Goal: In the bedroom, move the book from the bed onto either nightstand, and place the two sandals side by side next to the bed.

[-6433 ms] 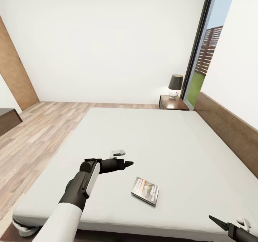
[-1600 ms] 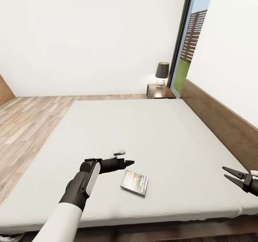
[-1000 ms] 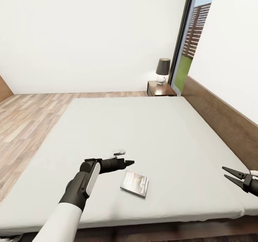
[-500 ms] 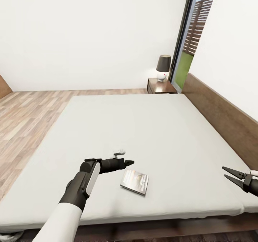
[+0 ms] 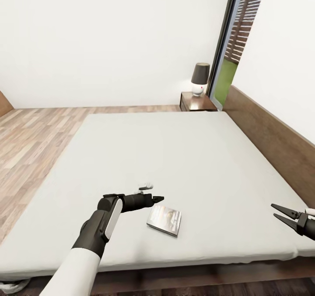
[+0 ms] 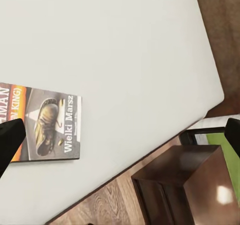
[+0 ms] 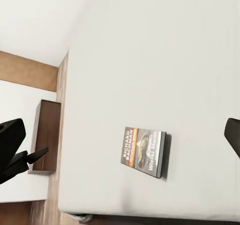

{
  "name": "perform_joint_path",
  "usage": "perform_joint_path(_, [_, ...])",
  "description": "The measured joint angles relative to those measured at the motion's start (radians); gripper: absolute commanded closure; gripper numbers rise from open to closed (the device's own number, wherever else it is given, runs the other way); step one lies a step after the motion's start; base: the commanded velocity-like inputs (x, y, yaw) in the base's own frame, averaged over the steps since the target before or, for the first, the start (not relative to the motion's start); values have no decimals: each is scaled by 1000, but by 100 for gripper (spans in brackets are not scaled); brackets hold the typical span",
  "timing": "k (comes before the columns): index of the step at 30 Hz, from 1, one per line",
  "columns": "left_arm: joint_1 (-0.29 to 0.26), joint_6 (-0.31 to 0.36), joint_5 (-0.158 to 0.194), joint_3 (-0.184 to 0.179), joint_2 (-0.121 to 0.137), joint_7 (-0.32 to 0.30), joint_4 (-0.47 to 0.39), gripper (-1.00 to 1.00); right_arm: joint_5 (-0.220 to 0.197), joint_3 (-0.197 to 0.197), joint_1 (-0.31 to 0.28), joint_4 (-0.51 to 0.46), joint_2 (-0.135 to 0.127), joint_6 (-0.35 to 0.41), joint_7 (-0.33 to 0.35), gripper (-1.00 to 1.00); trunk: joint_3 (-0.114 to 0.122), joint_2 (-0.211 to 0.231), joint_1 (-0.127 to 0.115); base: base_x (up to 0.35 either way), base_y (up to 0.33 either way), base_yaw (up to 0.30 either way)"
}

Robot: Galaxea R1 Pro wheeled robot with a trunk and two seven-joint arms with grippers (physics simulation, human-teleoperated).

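Book [image 5: 164, 220] lies flat on the bed [image 5: 175, 156] just beside the open left fingers [image 5: 159, 198], so they want lowering over its edge, right fingers [image 5: 280, 213] open, idle.

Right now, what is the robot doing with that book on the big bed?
The robot stands at the foot of the bed. Its left gripper hovers open just beside the book, which lies flat on the mattress, not picked up yet. The right gripper is open and empty, off to the side. A nightstand with a lamp waits at the far corner.
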Motion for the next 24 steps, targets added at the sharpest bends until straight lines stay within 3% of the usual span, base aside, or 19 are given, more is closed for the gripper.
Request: perform_joint_path(24, [0, 0, 0, 0, 0, 0, 0, -100, 0, 0, 0, -1, 0, -1, 0, -100, -38, 0, 0, 97, -46, 0])
